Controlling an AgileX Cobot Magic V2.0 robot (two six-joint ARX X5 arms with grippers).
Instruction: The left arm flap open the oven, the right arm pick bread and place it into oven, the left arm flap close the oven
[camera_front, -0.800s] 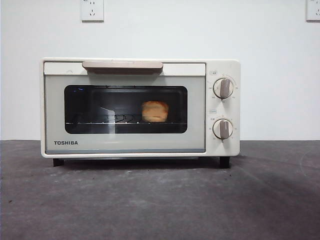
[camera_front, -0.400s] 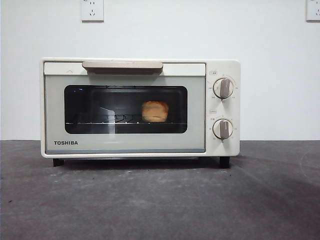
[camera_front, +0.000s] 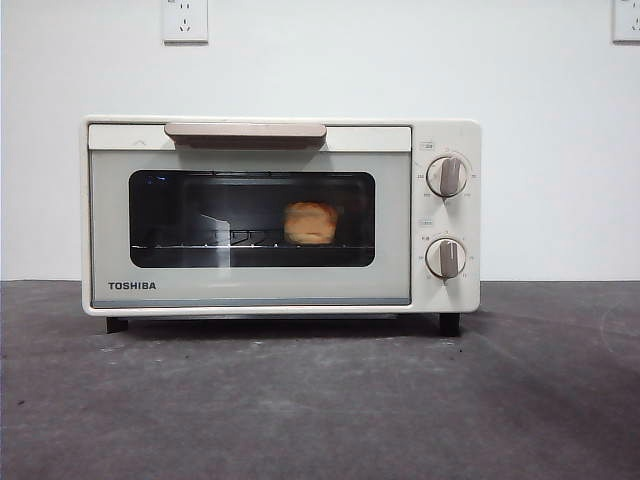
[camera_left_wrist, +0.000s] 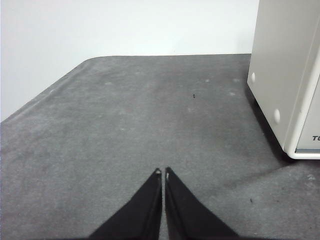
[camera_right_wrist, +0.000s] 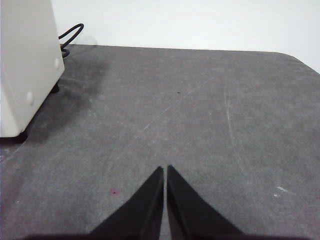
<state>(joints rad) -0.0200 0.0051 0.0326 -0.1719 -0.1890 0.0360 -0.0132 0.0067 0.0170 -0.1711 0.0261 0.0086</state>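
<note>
Neither the oven nor the bread has moved since the earlier frames, as far as I can see. Nearest me, my left gripper (camera_left_wrist: 161, 172) and right gripper (camera_right_wrist: 165, 169) wait off either side of the oven (camera_front: 280, 215), jaws together, holding nothing. Beyond, its door is shut with the bread (camera_front: 310, 223) on the rack inside, so I judge the task finished.

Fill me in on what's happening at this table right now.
Nothing is being handled at this moment. The oven stands shut on the table, and the bread sits on the wire rack inside, visible through the glass door. The left gripper and the right gripper both hover over bare table beside the oven, one on each side, fingers together and holding nothing. By the look of it, the job is done.
</note>
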